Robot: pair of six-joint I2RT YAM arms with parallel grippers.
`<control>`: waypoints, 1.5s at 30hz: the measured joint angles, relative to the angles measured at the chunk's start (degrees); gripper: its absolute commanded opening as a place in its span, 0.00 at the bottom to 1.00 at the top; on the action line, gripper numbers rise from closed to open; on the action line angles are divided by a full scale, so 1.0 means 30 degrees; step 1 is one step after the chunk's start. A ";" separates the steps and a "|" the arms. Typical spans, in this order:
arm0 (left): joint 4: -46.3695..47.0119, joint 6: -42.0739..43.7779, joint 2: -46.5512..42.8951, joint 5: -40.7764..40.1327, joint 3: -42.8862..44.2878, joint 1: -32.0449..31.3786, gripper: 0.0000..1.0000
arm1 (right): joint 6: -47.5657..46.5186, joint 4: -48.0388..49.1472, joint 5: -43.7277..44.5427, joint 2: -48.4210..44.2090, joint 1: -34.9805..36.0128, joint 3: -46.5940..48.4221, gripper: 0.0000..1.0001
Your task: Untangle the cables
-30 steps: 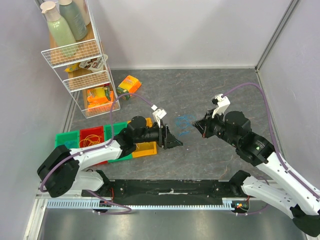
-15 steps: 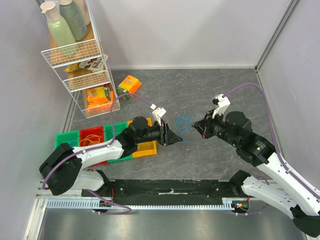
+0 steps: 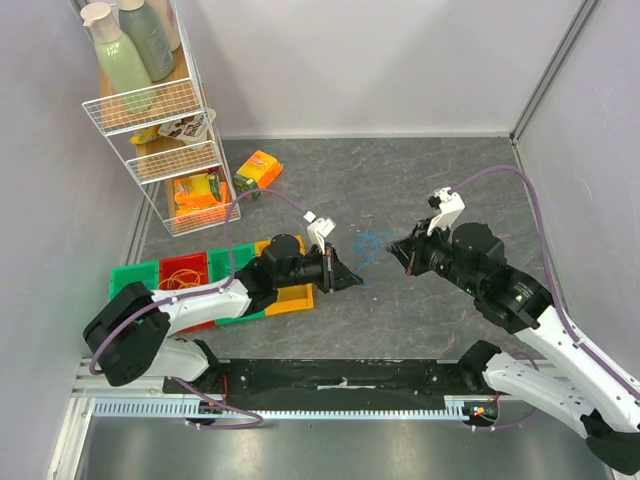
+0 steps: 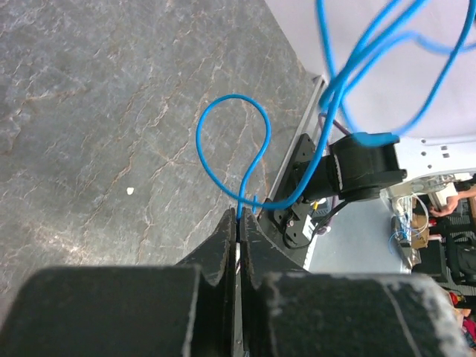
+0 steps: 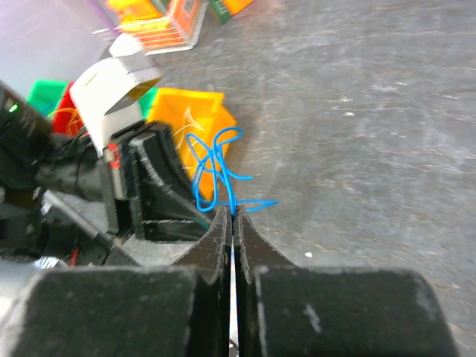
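Observation:
A tangle of thin blue cables (image 3: 371, 244) hangs above the middle of the table between my two grippers. My left gripper (image 3: 357, 279) comes at it from the left. In the left wrist view that gripper (image 4: 239, 216) is shut on a blue strand, whose loop (image 4: 230, 126) rises just beyond the tips. My right gripper (image 3: 393, 250) is on the tangle's right side. In the right wrist view it (image 5: 232, 212) is shut on the same blue cables (image 5: 213, 167). More cables, thin orange loops (image 3: 180, 282), lie in a red bin.
Green, red and yellow bins (image 3: 288, 298) sit under my left arm. A wire shelf rack (image 3: 160, 130) with bottles and packets stands at the back left, with a snack packet (image 3: 258, 170) beside it. A black rail (image 3: 340, 375) runs along the near edge.
My left gripper has moved a little right to the blue tangle and shut on a strand. The right gripper stays shut on the tangle, hardly moving.

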 measured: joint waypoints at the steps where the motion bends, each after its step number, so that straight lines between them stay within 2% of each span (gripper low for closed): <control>1: -0.0211 0.0022 -0.0007 0.0000 0.0000 0.0000 0.02 | 0.0000 -0.0146 0.0488 -0.0022 0.0000 0.0058 0.00; 4: -0.1530 0.0415 -0.0597 -0.0277 -0.0262 -0.0007 0.02 | 0.0000 -0.1370 0.3089 0.0007 0.0000 0.0605 0.00; 6: -0.2980 0.0860 -0.2266 -0.1122 -0.0984 -0.0007 0.02 | -0.0007 -0.2528 0.5610 0.0146 0.0000 0.1195 0.00; 9: -0.5654 0.1792 -0.6550 -0.3002 -0.2004 -0.0029 0.02 | -0.0146 -0.3781 0.9245 0.0204 -0.0007 0.1749 0.00; 13: -0.9012 0.3344 -1.3952 -0.7089 -0.2120 -0.0036 0.02 | -0.0605 -0.4911 1.3056 0.0109 -0.0007 0.1814 0.00; 18: -1.0892 0.5362 -2.1179 -1.0637 -0.1843 -0.0313 0.02 | -0.0656 -0.4779 1.3296 0.0357 0.0568 0.1807 0.00; 21: -1.2029 0.6623 -2.2841 -1.2794 -0.0925 -0.0182 0.02 | -0.0940 -0.4874 1.4360 0.0488 0.0095 0.1413 0.00; 25: -1.3158 0.7759 -2.2316 -1.4032 0.1239 -0.0160 0.02 | -0.1042 -0.4962 1.4324 0.0627 -0.0007 0.0328 0.00; 29: -1.3041 0.8014 -2.0830 -1.3304 0.1603 -0.0146 0.03 | -0.1268 -0.4911 1.2728 0.0678 -0.0007 -0.0554 0.00; 30: -1.3012 0.8014 -2.0283 -1.2823 0.1596 -0.0146 0.11 | -0.1413 -0.4823 1.1985 0.0678 -0.0007 -0.0663 0.00; 32: -1.2801 0.8021 -1.8593 -1.1285 0.1588 -0.0146 0.42 | -0.1705 -0.4619 1.0491 0.0692 -0.0015 -0.0685 0.00; 34: -1.2626 0.8080 -1.6611 -0.9566 0.1574 -0.0146 0.64 | -0.2018 -0.4182 0.8663 0.0692 -0.0015 -0.0685 0.00; 35: -1.2539 0.8116 -1.5810 -0.8939 0.1566 -0.0146 0.71 | -0.2142 -0.4000 0.7825 0.0692 -0.0015 -0.0685 0.00; 36: -1.2407 0.8065 -1.4848 -0.8109 0.1559 -0.0146 0.84 | -0.2295 -0.3774 0.6754 0.0699 -0.0015 -0.0685 0.00; 37: -1.2196 0.8007 -1.4025 -0.7322 0.1559 -0.0146 0.91 | -0.2477 -0.3592 0.5625 0.0729 -0.0015 -0.0670 0.00; 40: -1.1526 0.7934 -1.1752 -0.5217 0.1552 -0.0146 0.93 | -0.3009 -0.3155 0.1800 0.1268 -0.0022 -0.0430 0.00; 45: -1.0222 0.8080 -0.9690 -0.2579 0.1741 -0.0146 0.94 | -0.3570 -0.2426 -0.3767 0.2426 -0.0007 0.0044 0.00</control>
